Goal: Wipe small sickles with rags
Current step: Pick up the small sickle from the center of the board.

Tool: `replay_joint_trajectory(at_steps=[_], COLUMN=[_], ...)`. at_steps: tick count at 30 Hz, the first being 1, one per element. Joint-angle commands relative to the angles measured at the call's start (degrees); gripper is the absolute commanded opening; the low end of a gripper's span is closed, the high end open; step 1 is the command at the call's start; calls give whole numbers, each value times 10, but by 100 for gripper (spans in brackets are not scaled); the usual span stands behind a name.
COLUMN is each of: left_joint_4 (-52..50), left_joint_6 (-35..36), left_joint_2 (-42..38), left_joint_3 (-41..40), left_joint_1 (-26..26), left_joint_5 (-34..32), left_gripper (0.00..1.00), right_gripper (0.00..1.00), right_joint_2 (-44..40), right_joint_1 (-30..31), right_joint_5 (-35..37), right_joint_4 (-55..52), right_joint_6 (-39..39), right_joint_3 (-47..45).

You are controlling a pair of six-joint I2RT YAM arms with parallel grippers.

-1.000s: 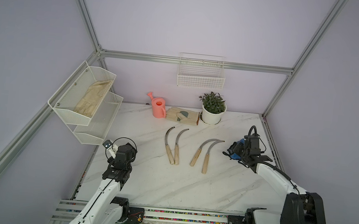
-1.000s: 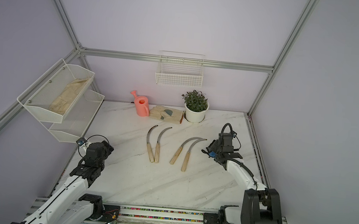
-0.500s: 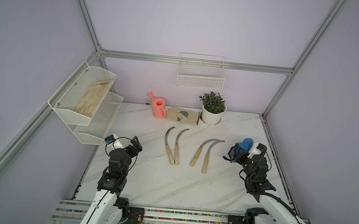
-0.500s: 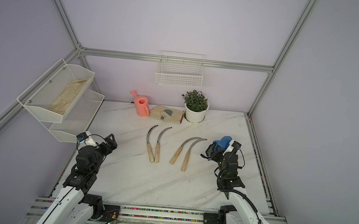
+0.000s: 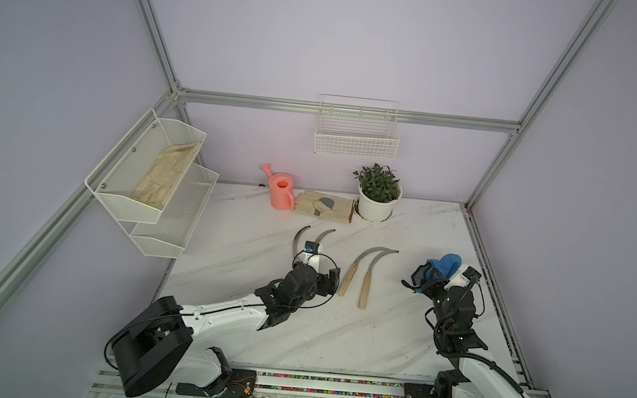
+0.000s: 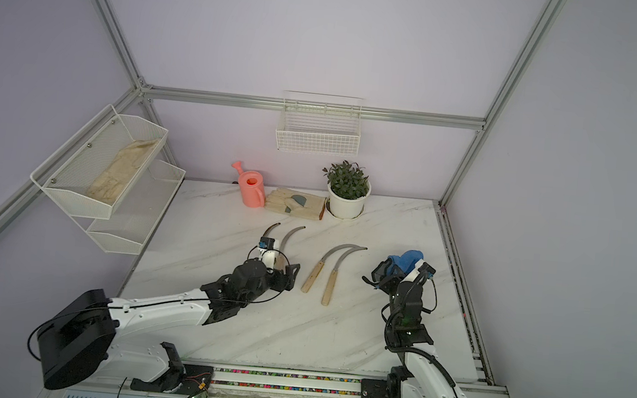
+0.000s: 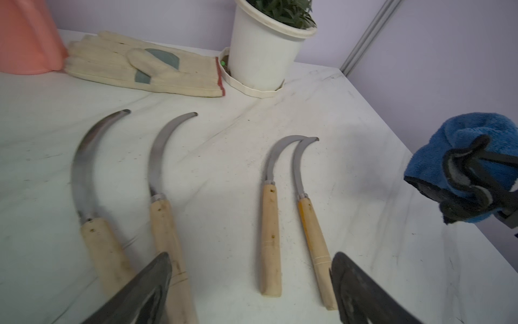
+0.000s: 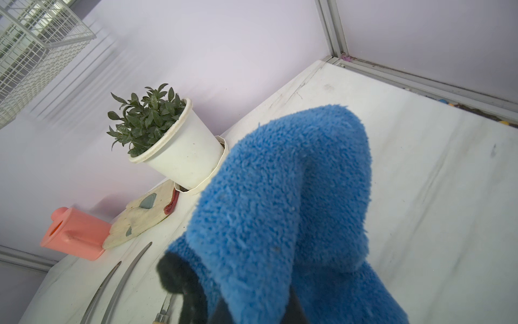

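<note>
Mid-table [image 5: 296,333], four small sickles [image 5: 364,292] lie flat in two pairs, blades pointing far, handles near. The right pair [image 7: 312,232] is fully in sight, blade tips touching or overlapping. The left pair [image 7: 164,221] has its handles partly covered in both top views by the left arm.

The left gripper [image 7: 251,269] hovers low over the handle ends, jaws spread wide, nothing in them. The wrist view shows the fingers straddling the right pair's handles. There is no contact with the table.

The right gripper [image 7: 462,179] is raised at the right side of the table, near the right pair but apart from it, and clamped tight on the rag [image 8: 280,196]. The blue plush is bunched up and folds over the jaws.

Handling, as a judgement:
- The sickles look light and stiff, with thin, probably sharp blades.
- The round smooth wooden handles could roll or slip.
- The best hold is across a handle at mid-length, clear of the ferrule, so the whole blade stays free for wiping.
- Lying flat leaves little clearance, so the fingers must pinch from the sides.
- Neighbours lie just beside each other, so a wide jaw risks nudging two at once.
- The rag is soft and conforms, so it should wrap a blade easily, but it may snag on the tip.

The watering can [image 5: 281,192], work glove [image 5: 324,206] and potted plant [image 5: 377,197] sit along the far edge, out of the way.
</note>
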Motion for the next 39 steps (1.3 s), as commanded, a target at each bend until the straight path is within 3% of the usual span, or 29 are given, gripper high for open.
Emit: replay_joint_trajectory(at_steps=[1,7,15,28,39], left_joint_4=[29,11,-41,-60,-71], left_joint_6=[20,-24,-18,-36,-34], left_joint_2=[77,165,226,291,322], left_joint_3=[72,124,180,193,206], left_joint_1=[-50,-79,-136,-145,-156], left_joint_5=[-46,-39,-109,-106,-113], left_gripper=[82,74,71,67,52], right_gripper=[0,0,0,0,0], right_joint_2=[7,4,23,22,24], right_joint_1=[1,2,2,2,1], right_joint_5=[9,10,8,7,12], right_joint_4=[27,20,20,20,18], right_joint_6=[9,11,12,13,15], right_joint_3=[15,16,24,24,25])
